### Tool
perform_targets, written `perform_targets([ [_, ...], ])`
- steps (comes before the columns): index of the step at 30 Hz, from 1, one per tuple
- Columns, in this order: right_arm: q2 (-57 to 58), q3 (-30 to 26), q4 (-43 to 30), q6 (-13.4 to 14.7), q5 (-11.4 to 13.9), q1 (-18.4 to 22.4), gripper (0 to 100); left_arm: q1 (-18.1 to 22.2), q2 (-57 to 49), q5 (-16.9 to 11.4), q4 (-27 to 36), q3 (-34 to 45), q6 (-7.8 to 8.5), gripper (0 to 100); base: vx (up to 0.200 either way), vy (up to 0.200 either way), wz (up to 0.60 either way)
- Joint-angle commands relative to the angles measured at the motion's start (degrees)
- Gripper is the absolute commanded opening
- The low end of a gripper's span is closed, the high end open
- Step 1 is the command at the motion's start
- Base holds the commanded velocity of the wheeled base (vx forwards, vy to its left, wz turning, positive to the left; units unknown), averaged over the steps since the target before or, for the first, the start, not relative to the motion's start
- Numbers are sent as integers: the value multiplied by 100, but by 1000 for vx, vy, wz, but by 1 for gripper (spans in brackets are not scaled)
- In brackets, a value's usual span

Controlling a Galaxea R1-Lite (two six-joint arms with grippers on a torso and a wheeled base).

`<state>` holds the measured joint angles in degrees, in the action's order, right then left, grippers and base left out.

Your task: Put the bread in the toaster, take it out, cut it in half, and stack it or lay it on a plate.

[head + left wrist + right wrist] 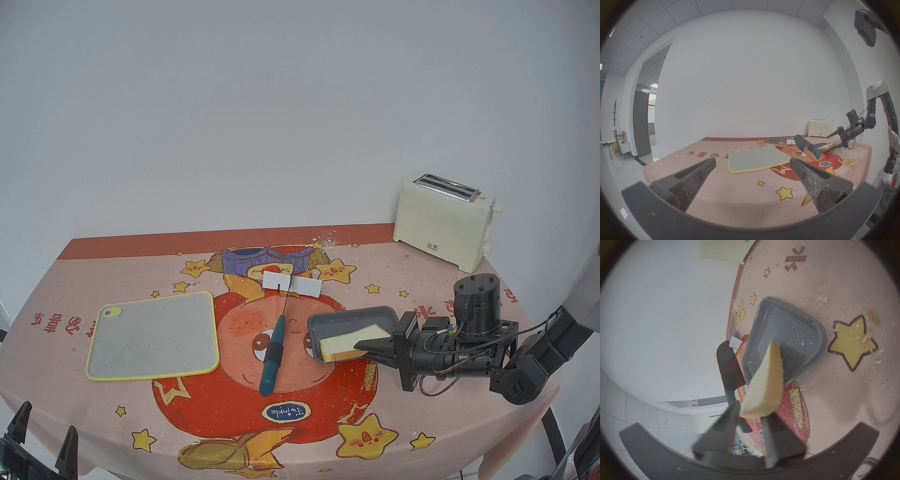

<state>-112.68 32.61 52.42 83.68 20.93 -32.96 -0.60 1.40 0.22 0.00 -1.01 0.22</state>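
The right claw [374, 345] is closed on one end of the bread [350, 342], its fingers pressed against the slice's two broad faces. In the right wrist view the slice [765, 387] shows edge-on, pinched between them. From the grip, the long axis of the bread runs out toward the robot's left, over the grey plate [350, 312]. Whether its far end rests on the plate or hangs just above it cannot be told.

The toaster [445, 220] stands at the back right of the counter [437, 400], behind the right claw and a little to its right, slots facing up. The coming move looks to turn on this: the slice lies roughly level and points away from the toaster, so it would have to be lifted, carried back and turned on end to drop into a slot.

The right arm is much the nearer to the toaster. The left claw [44, 437] sits at the near left corner, wide open and holding nothing. The knife [272, 353] lies between the plate and the cutting board [153, 335], untouched.
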Motion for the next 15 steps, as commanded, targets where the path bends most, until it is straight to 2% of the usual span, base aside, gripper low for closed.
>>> perform_targets([
  [1,-9,-18,-4,-9,-1,-44,0,-2,9,4,0,101,-40,100,0,0,0],
  [10,194,-44,-4,-27,-1,-35,0,-2,9,4,0,101,-48,100,0,0,0],
  [15,1029,-44,-311,-581,-80,-26,0,-2,9,4,0,101,-57,100,0,0,0],
])
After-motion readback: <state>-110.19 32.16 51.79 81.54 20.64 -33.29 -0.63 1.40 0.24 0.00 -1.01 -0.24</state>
